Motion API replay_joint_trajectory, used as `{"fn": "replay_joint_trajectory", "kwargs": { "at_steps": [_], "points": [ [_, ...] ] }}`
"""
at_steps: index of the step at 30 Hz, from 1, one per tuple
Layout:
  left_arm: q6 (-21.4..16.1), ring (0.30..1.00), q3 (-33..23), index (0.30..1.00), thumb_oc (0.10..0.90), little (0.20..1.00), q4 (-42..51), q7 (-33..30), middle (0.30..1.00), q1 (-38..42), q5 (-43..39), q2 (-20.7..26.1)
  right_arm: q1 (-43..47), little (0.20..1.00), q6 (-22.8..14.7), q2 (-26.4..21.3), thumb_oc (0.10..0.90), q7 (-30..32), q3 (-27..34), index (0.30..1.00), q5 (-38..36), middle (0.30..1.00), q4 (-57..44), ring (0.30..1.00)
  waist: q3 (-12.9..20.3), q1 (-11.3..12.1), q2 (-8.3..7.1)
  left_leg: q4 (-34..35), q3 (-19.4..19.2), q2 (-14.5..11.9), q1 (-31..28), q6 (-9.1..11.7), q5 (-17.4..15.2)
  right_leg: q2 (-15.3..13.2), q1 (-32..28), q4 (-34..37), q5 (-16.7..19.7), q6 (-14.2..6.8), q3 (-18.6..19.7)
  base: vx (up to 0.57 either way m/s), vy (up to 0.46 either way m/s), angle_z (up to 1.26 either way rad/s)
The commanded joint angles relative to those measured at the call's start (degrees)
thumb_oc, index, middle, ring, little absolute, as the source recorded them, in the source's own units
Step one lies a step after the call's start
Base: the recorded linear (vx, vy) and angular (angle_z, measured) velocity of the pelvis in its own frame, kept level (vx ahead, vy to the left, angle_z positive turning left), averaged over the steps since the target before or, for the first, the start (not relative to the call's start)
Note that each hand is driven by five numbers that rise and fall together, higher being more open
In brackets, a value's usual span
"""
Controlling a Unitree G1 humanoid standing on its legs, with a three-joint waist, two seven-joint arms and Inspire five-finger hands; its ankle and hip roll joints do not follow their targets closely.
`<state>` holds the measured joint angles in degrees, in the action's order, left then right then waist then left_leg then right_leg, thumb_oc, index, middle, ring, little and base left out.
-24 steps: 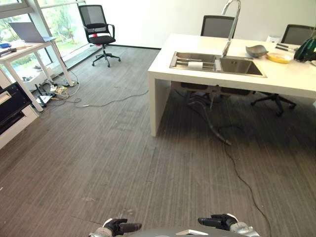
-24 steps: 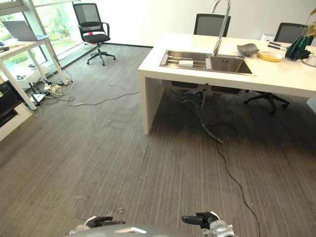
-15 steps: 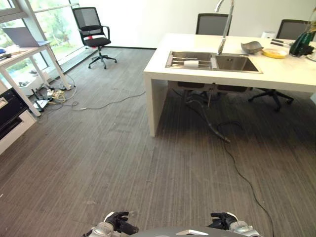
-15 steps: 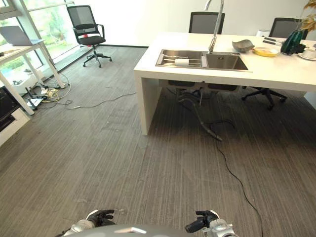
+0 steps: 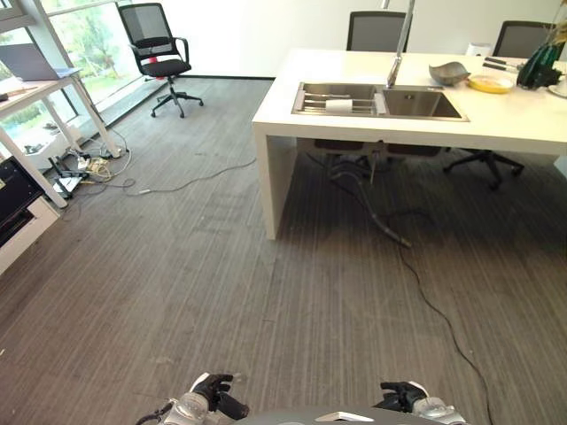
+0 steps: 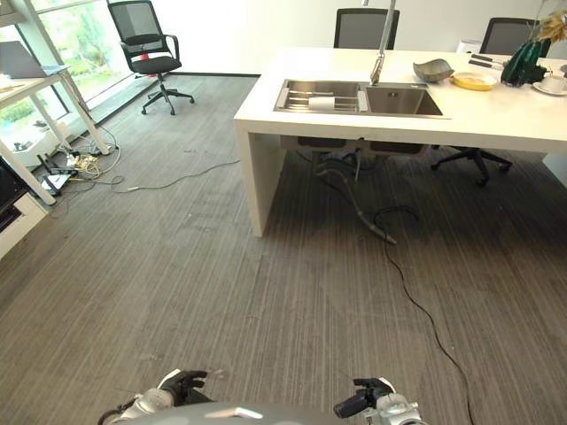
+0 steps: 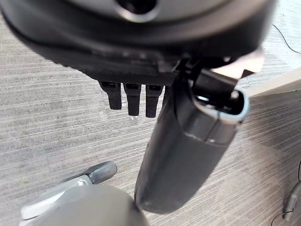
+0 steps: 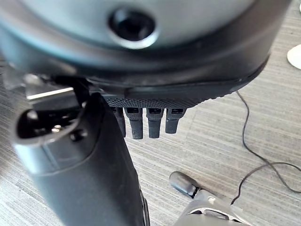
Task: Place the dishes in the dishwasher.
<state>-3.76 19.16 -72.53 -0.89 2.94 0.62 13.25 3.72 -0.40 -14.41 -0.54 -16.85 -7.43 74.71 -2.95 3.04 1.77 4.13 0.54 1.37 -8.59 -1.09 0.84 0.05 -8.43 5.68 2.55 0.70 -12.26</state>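
On the white counter (image 5: 496,128) at the far right lie a grey bowl (image 5: 447,73) and a yellow plate (image 5: 490,83). A steel sink (image 5: 381,100) with a tall tap is set into the counter, and a white cup (image 5: 338,104) lies in its left basin. My left hand (image 5: 211,394) and right hand (image 5: 400,394) hang low at the bottom edge, far from the counter. In the wrist views the left hand's fingers (image 7: 133,96) and the right hand's fingers (image 8: 148,122) are straight and hold nothing.
A black appliance (image 5: 18,190) on a white stand sits at the left edge. A desk (image 5: 44,93) with a laptop and loose cables stands by the window. Office chairs (image 5: 164,53) stand around. A hose and cable (image 5: 425,292) trail across the carpet below the counter.
The whole view has shifted, so the camera has moved; the counter sits a little further left and higher. Both hands still point inward and show about as much at the bottom edge.
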Motion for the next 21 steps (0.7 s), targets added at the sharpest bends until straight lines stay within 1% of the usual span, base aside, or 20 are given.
{"fn": "replay_joint_trajectory", "kwargs": {
  "at_steps": [1, 4, 8, 10, 14, 18, 21],
  "points": [
    [-2.41, 0.900, 1.17, 0.900, 0.800, 0.900, -0.81, -2.32, 0.900, 5.15, 0.20, -0.82, 3.67, 0.900, -2.89, -1.94, 0.800, 1.32, 1.05, 0.900, -3.98, 0.900, 0.72, 0.900, 0.42, 0.78, -2.04, 0.87, -0.96, -0.01, 4.04, 2.48, 0.37, -2.78, 1.21, -0.68, -1.09, -6.93, -0.19, -0.05, -0.010, -0.08],
    [-2.83, 0.900, 0.61, 0.900, 0.800, 0.900, 0.68, -3.38, 0.900, 4.01, -0.60, -1.04, 3.05, 0.900, -3.86, -1.20, 0.800, 1.68, -0.10, 0.900, -4.01, 0.900, -1.60, 0.900, -0.27, 0.38, -2.62, 0.87, -1.52, -0.28, 3.59, 2.58, 0.37, -2.66, 0.92, -0.68, -1.18, -6.79, 0.07, -0.01, -0.027, -0.08],
    [-3.12, 0.900, 0.86, 0.900, 0.800, 0.900, 2.25, -3.21, 0.900, 3.78, -2.33, -1.21, 4.35, 0.900, -4.67, -1.16, 0.800, 1.97, -0.83, 0.900, -5.13, 0.900, -3.67, 0.900, -1.42, -0.23, -2.92, 0.87, -2.07, -0.54, 3.84, 2.69, 0.77, -2.62, 1.58, -0.68, -0.69, -6.74, 0.65, -0.05, -0.024, -0.11],
    [-2.76, 0.900, 0.37, 0.900, 0.800, 0.900, 1.59, -1.06, 0.900, 4.85, -7.10, -1.88, 6.36, 0.900, -5.18, -1.34, 0.800, 1.38, -1.17, 0.900, -7.61, 0.900, -5.13, 0.900, -2.44, -0.80, -2.85, 0.87, -2.74, -0.57, 4.46, 2.58, 0.89, -2.63, 2.42, -0.68, -0.07, -6.67, 1.25, -0.08, 0.008, -0.13],
    [-2.46, 0.900, 0.89, 0.900, 0.800, 0.900, 2.18, -0.39, 0.900, 4.79, -6.91, -2.43, 5.82, 0.900, -4.51, -1.20, 0.800, 0.68, -1.76, 0.900, -6.97, 0.900, -5.29, 0.900, -2.08, -1.02, -2.65, 0.87, -3.27, -0.59, 3.47, 2.47, 0.23, -2.63, 1.60, -0.68, -0.46, -6.60, 1.47, 0.05, 0.006, -0.18],
    [-2.53, 0.900, 1.54, 0.900, 0.800, 0.900, 2.39, -1.15, 0.900, 5.51, -6.28, -2.84, 6.17, 0.900, -4.16, -0.88, 0.800, 0.74, -2.43, 0.900, -6.81, 0.900, -5.85, 0.900, -1.78, -1.03, -2.56, 0.87, -3.23, -0.62, 2.73, 2.45, 0.05, -2.68, 0.91, -0.68, -0.67, -6.56, 1.58, 0.03, 0.001, -0.01],
    [-2.48, 0.900, 3.22, 0.900, 0.800, 0.900, 4.23, -1.65, 0.900, 6.18, -5.04, -2.92, 6.87, 0.900, -4.18, -1.23, 0.800, 1.50, -2.60, 0.900, -7.24, 0.900, -7.68, 0.900, -1.78, -0.84, -2.35, 0.87, -3.15, -0.38, 2.66, 2.34, 0.01, -2.65, 0.78, -0.68, -0.81, -6.61, 1.45, 0.00, 0.000, 0.00]
  ]
}}
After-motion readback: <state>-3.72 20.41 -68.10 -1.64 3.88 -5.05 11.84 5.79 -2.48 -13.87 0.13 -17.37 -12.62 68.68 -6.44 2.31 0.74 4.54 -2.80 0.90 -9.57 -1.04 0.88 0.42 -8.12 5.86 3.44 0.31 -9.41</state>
